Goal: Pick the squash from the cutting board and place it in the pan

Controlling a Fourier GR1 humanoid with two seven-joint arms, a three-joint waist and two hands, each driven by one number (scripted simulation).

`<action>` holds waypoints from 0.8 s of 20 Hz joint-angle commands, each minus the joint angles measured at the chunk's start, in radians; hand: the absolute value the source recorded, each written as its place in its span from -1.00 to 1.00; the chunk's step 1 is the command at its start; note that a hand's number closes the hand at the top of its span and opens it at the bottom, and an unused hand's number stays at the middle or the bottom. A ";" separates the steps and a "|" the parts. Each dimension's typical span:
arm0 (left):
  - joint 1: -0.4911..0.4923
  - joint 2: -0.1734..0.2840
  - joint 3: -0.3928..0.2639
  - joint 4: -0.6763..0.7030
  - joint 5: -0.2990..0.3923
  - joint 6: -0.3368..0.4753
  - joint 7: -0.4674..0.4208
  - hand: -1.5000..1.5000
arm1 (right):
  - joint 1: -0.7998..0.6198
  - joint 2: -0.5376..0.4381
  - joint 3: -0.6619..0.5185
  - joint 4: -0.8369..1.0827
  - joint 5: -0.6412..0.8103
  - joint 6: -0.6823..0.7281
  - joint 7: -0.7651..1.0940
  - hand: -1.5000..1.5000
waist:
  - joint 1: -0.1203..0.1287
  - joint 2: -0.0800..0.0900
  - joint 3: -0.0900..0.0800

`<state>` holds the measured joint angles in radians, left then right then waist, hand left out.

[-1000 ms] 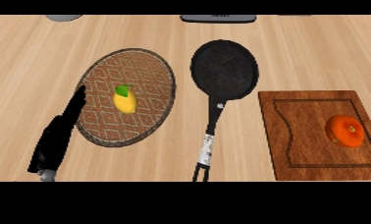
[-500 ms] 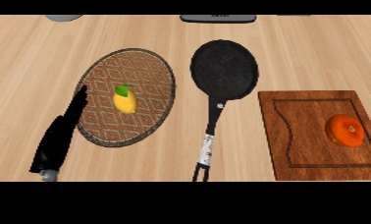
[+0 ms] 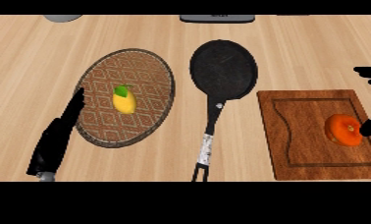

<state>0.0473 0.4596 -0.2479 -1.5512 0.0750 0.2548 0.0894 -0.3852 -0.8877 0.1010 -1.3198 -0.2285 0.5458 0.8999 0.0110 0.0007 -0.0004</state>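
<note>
- While the squash (image 3: 343,129) is sitting untouched near the right side of the cutting board (image 3: 304,139), by the tabletop's (image 3: 145,31) right edge, the right hand (image 3: 362,71) is showing only as dark fingertips at that edge, some just beyond the board's far right corner and one right beside the squash; whether it is spread or curled I cannot tell.
- Judging the approach, that hand is needing to come down over the round orange squash and close around its sides, not pushing it along the board.
- Carrying it across, it is likely wise to be lifting clear of the board's raised rim and setting down in the middle of the dark pan (image 3: 223,68), which is lying just left of the board, nothing in it, its long handle pointing toward the tabletop's near edge.
- Left of the pan, a patterned woven plate (image 3: 148,73) is holding a yellow lemon (image 3: 124,101).
- Resting by the plate's left rim, the left hand (image 3: 58,137) is lying with straight fingers, holding nothing.
</note>
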 commanded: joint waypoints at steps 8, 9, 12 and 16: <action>-0.059 -0.045 0.040 0.060 -0.032 -0.036 0.007 0.00 | -0.017 0.070 0.077 0.036 0.090 0.035 0.123 -1.00 | -0.009 0.001 0.000; 0.071 -0.009 0.051 -0.057 -0.026 -0.036 -0.009 0.00 | 0.013 0.032 0.042 0.019 0.064 0.071 0.107 -1.00 | -0.004 -0.002 0.000; -0.003 -0.041 0.041 0.006 -0.042 -0.051 0.017 0.00 | 0.016 0.084 0.090 0.063 0.133 0.037 0.078 -1.00 | -0.007 0.000 0.000; -0.007 -0.055 0.055 -0.034 -0.083 -0.040 0.049 0.00 | 0.022 0.110 0.070 0.064 0.143 0.055 0.099 -1.00 | -0.007 -0.001 0.000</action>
<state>0.0425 0.4195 -0.2000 -1.5827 0.0248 0.2128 0.1358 -0.3651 -0.8003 0.1724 -1.2699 -0.1126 0.5588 0.9296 0.0043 -0.0002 -0.0002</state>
